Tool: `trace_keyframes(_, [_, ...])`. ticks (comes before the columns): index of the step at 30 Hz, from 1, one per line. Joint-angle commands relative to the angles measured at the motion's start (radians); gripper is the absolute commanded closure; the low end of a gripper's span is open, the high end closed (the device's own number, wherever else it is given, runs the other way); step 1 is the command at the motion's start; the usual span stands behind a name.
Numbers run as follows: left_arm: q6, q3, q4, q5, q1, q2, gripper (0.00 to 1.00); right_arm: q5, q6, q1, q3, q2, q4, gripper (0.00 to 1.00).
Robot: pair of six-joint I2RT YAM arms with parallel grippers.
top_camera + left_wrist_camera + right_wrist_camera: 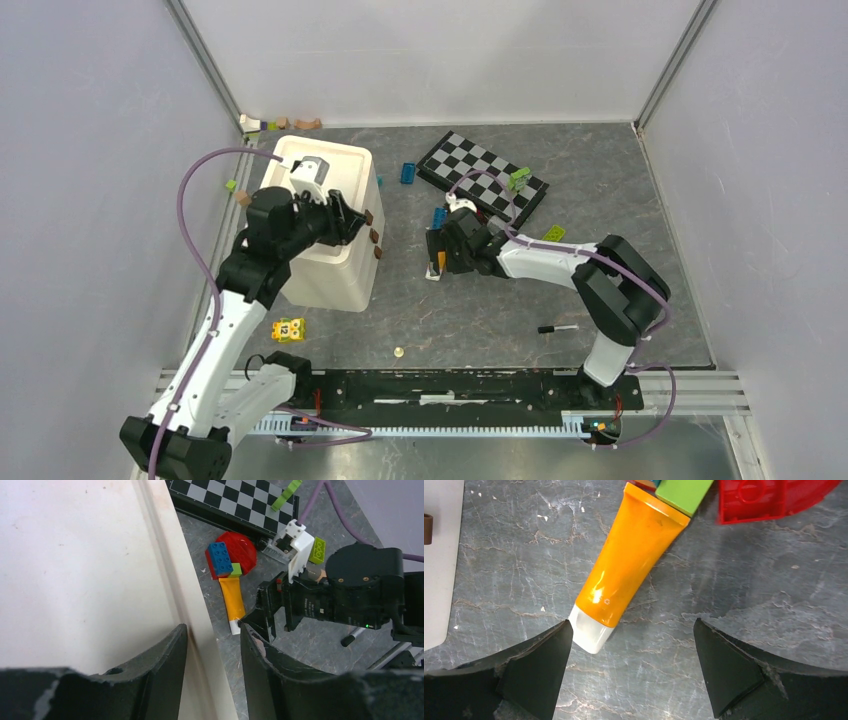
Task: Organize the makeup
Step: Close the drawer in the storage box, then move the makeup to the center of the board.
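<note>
Finds orange tube [634, 560] lying between the wide-spread fingers of the right gripper [631, 624], white cap [589, 635] just beside one fingertip [555, 645], nothing pinched.

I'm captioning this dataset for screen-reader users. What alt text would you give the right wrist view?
An orange tube with a white cap lies diagonally on a grey marbled table, its cap end between the wide-open fingers of the right tool. A green brick sits at the tube's far end, beside a red plastic piece.

Orange tube [631, 565] cap end clear; green brick [684, 492] seemingly overlaps crimped end.
</note>
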Motion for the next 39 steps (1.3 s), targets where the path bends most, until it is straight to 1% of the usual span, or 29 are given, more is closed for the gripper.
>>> trace_keyframes(1, [0.009,-0.029,-0.078,-0.028,-0.004,-0.032,0.48,-0.003,0.016,0.024,0.082,0.052,-0.012,0.02])
trace_keyframes(3, [0.007,-0.029,-0.077,-0.039,-0.004,-0.042,0.48,0.013,0.015,0.033,0.107,0.083,-0.035,0.02])
trace_keyframes(5, [0.007,-0.032,-0.075,-0.041,-0.005,-0.05,0.48,0.031,0.011,0.038,0.139,0.114,-0.062,0.06])
trace_keyframes(9, [0.007,-0.032,-0.076,-0.046,-0.004,-0.053,0.47,0.086,-0.011,0.048,0.205,0.167,-0.125,0.2])
trace_keyframes(11, [0.008,-0.028,-0.079,-0.047,-0.003,-0.057,0.47,0.112,-0.02,0.054,0.219,0.181,-0.146,0.22])
trace_keyframes(12, [0.009,-0.03,-0.079,-0.049,-0.005,-0.062,0.47,0.12,-0.028,0.057,0.223,0.187,-0.155,0.26])
trace_keyframes(14, [0.009,-0.033,-0.079,-0.059,-0.005,-0.074,0.46,0.124,-0.043,0.06,0.219,0.191,-0.158,0.37])
trace_keyframes(17, [0.009,-0.034,-0.079,-0.068,-0.004,-0.081,0.46,0.099,-0.056,0.058,0.177,0.166,-0.117,0.63])
trace_keyframes(19, [0.009,-0.032,-0.081,-0.07,-0.003,-0.081,0.46,0.071,-0.057,0.059,0.129,0.133,-0.073,0.74])
trace_keyframes(20, [0.009,-0.031,-0.081,-0.072,-0.003,-0.082,0.46,0.061,-0.057,0.058,0.106,0.112,-0.056,0.78])
trace_keyframes(22, [0.007,-0.031,-0.081,-0.08,-0.003,-0.087,0.45,0.043,-0.06,0.058,0.064,0.073,-0.028,0.82])
trace_keyframes(25, [0.006,-0.033,-0.083,-0.094,-0.003,-0.098,0.44,0.013,-0.066,0.058,-0.002,0.011,0.016,0.83])
trace_keyframes(30, [0.005,-0.038,-0.079,-0.1,-0.001,-0.106,0.43,-0.001,-0.08,0.058,-0.062,-0.055,-0.025,0.84])
trace_keyframes(34, [0.001,-0.038,-0.076,-0.093,-0.001,-0.098,0.43,-0.038,-0.095,0.058,-0.136,-0.115,-0.054,0.82])
trace_keyframes(36, [0.001,-0.038,-0.075,-0.085,-0.002,-0.089,0.43,-0.059,-0.104,0.059,-0.174,-0.148,-0.061,0.78])
trace_keyframes(38, [0.002,-0.035,-0.078,-0.087,-0.002,-0.087,0.43,-0.058,-0.107,0.059,-0.214,-0.188,-0.069,0.71])
trace_keyframes(39, [0.002,-0.036,-0.079,-0.09,-0.002,-0.09,0.43,-0.057,-0.109,0.06,-0.236,-0.207,-0.062,0.65])
